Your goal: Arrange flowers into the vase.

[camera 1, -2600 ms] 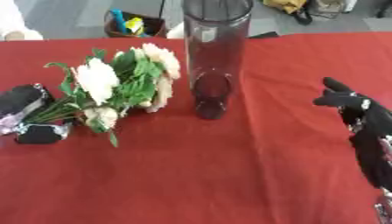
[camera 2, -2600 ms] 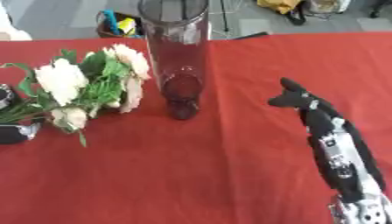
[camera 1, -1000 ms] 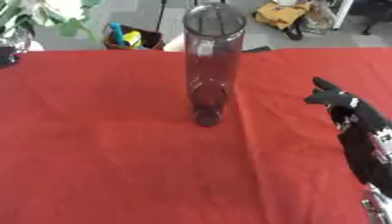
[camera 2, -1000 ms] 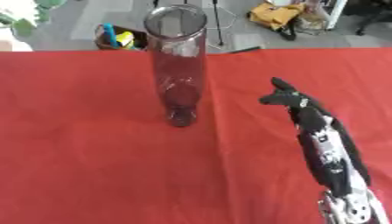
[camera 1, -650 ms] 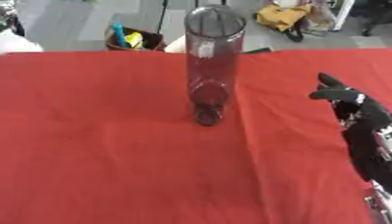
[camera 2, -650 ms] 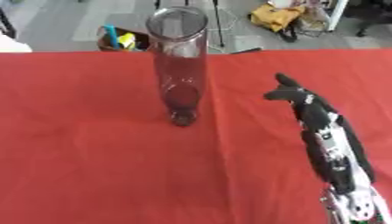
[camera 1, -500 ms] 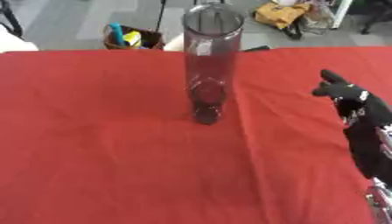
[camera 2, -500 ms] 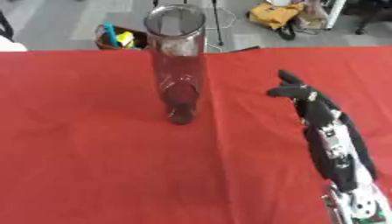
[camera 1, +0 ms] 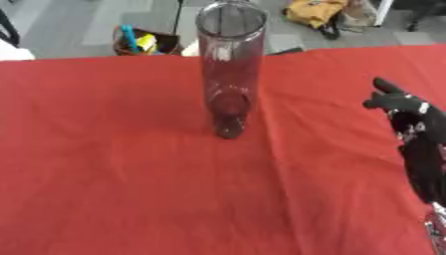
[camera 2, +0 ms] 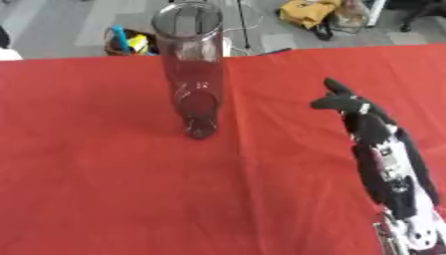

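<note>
A tall clear glass vase [camera 1: 230, 64] with a dark reddish lower part stands upright on the red tablecloth [camera 1: 113, 164], a little beyond the middle, with no flowers in it. My right hand [camera 2: 350, 106] hovers low over the cloth to the right of the vase, well apart from it. Its fingers are relaxed, its thumb sticks out to the left, and it holds nothing. Its black and white forearm [camera 2: 392, 174] runs down to the lower right corner. No flowers and no left hand show in either view.
Beyond the table's far edge lies a grey floor with a small basket of blue and yellow items [camera 1: 139, 42] and a yellow bag [camera 1: 315, 11]. Something white [camera 1: 10, 50] shows at the far left edge.
The bunch of white flowers and the left hand, lying at the table's left at first, rose to the upper left corner and left the view. The right hand drifted slightly right.
</note>
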`<state>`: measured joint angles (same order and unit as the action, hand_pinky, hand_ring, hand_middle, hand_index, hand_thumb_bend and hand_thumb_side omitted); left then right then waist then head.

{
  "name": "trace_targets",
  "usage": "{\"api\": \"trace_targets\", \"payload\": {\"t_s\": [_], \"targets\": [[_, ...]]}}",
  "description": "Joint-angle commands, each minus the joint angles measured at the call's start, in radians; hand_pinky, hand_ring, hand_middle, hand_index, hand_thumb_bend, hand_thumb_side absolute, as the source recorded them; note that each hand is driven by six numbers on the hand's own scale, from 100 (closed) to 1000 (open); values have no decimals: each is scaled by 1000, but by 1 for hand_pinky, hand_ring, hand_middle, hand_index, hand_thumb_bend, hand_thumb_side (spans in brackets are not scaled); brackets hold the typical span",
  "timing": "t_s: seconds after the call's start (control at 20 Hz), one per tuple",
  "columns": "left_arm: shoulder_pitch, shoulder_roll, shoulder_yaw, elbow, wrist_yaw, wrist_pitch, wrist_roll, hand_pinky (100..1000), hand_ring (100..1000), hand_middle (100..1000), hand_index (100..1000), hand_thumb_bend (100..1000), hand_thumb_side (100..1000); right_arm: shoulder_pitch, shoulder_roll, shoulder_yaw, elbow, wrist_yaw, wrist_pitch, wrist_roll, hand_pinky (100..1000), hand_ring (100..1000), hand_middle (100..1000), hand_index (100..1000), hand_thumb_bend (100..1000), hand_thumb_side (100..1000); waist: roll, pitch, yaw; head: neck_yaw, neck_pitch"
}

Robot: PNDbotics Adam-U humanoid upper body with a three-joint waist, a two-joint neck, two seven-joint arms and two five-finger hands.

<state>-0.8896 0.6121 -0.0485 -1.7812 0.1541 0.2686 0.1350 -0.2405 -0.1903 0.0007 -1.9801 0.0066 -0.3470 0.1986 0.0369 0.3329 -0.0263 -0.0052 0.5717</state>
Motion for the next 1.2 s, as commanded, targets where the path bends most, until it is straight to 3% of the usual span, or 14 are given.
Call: {"api": "trace_targets", "payload": {"t_s": [0.05, 0.65, 1.0, 1.2], "targets": [[-38, 8, -6, 13, 46, -31, 30, 100, 100, 100, 100, 100, 688, -5, -18, 2, -20, 1, -1, 6, 1000, 1000, 690, 765, 100, 976, 0, -17, -3, 7, 1], [-147, -33, -25, 113, 198, -132, 88, 100, 100, 100, 100, 100, 698, -1, -22, 16, -20, 10, -17, 22, 1000, 1000, 689, 765, 100, 978, 4, -7, -35, 20, -19], [-198, -57, -20, 118, 243, -244, 145, 100, 100, 100, 100, 100, 634, -5, -25, 26, -20, 6, -26, 35, 1000, 1000, 689, 765, 100, 979, 11, 2, -60, 31, -36], [-220, -55, -25, 125, 245, -264, 162, 100, 100, 100, 100, 100, 625, -3, -27, 30, -20, 6, -28, 40, 1000, 1000, 689, 765, 100, 979, 15, 3, -68, 30, -42]]}}
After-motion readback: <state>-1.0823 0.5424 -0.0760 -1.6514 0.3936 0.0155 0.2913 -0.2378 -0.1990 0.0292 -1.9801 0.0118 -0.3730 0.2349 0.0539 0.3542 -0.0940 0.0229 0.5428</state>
